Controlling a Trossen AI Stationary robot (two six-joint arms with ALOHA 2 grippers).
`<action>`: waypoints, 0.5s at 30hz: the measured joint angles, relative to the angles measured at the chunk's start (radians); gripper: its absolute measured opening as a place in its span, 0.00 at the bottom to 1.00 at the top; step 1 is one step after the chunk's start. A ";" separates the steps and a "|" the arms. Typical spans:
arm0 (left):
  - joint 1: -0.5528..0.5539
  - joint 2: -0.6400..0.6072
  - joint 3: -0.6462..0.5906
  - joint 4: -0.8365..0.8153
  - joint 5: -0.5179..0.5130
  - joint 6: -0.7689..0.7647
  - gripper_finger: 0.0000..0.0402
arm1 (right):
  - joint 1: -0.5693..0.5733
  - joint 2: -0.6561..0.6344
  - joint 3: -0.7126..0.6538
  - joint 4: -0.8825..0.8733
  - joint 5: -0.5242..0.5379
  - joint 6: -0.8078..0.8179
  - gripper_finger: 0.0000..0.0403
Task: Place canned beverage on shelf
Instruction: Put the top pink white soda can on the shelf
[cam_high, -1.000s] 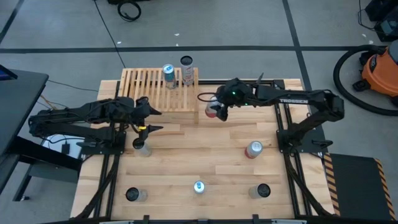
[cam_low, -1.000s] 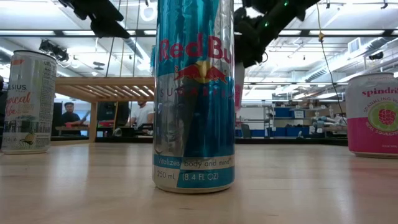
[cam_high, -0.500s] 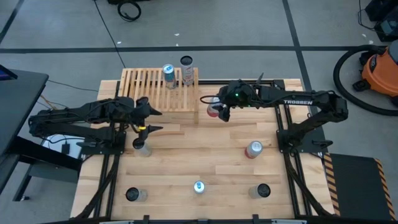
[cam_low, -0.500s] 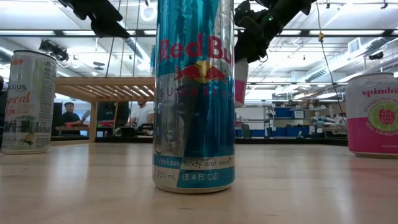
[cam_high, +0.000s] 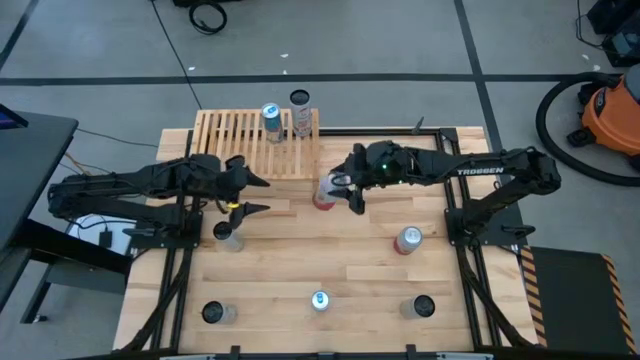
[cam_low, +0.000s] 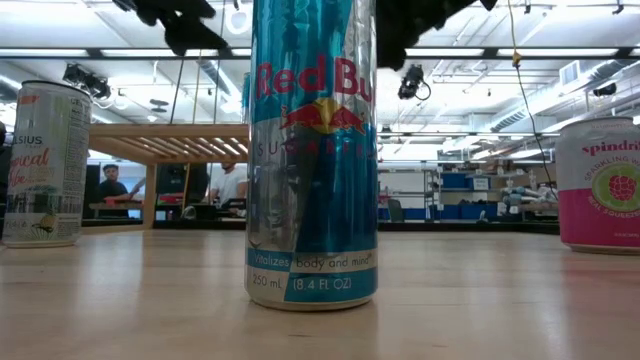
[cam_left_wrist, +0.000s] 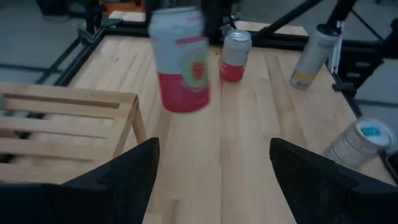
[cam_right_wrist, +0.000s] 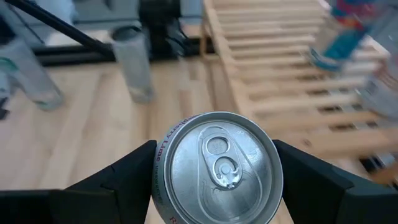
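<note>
A red-and-white can (cam_high: 323, 191) hangs in the air just off the near right corner of the slatted wooden shelf (cam_high: 240, 150), with my right gripper (cam_high: 338, 188) shut on it. The left wrist view shows the same can (cam_left_wrist: 181, 59) clear of the table. The right wrist view looks down on its silver top (cam_right_wrist: 217, 163). A blue can (cam_high: 271, 118) and a clear-looking can (cam_high: 301, 115) stand on the shelf's far right part. My left gripper (cam_high: 252, 196) is open and holds nothing, in front of the shelf's near edge. My right gripper pinches the can's side wall (cam_right_wrist: 165, 155) between its two fingers, one on each side, just below the top rim. The fingers come from the table's right, slanting downward. The can is lifted clear of the table, roughly upright with its top tipped slightly toward the gripper.
Loose cans stand on the plank table: a red one (cam_high: 407, 240), a blue-topped one (cam_high: 319, 300), two dark-topped ones (cam_high: 213, 313) (cam_high: 422, 306) and one by the left arm (cam_high: 228, 235). The low view is filled by a Red Bull can (cam_low: 312, 150).
My right gripper has carried the red-and-white can toward the table's left edge and a little toward the near edge, from beside the shelf's right end to off its near right corner. The can stays lifted and held.
</note>
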 joint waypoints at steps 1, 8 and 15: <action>0.000 0.015 -0.002 0.016 0.001 -0.017 0.78 | 0.011 0.008 0.010 0.001 -0.004 -0.002 0.73; 0.000 0.128 -0.001 0.138 0.087 -0.111 0.78 | 0.081 0.081 0.098 0.004 -0.039 -0.017 0.73; -0.009 0.202 -0.001 0.258 0.238 -0.182 0.78 | 0.148 0.150 0.178 -0.001 -0.091 -0.028 0.73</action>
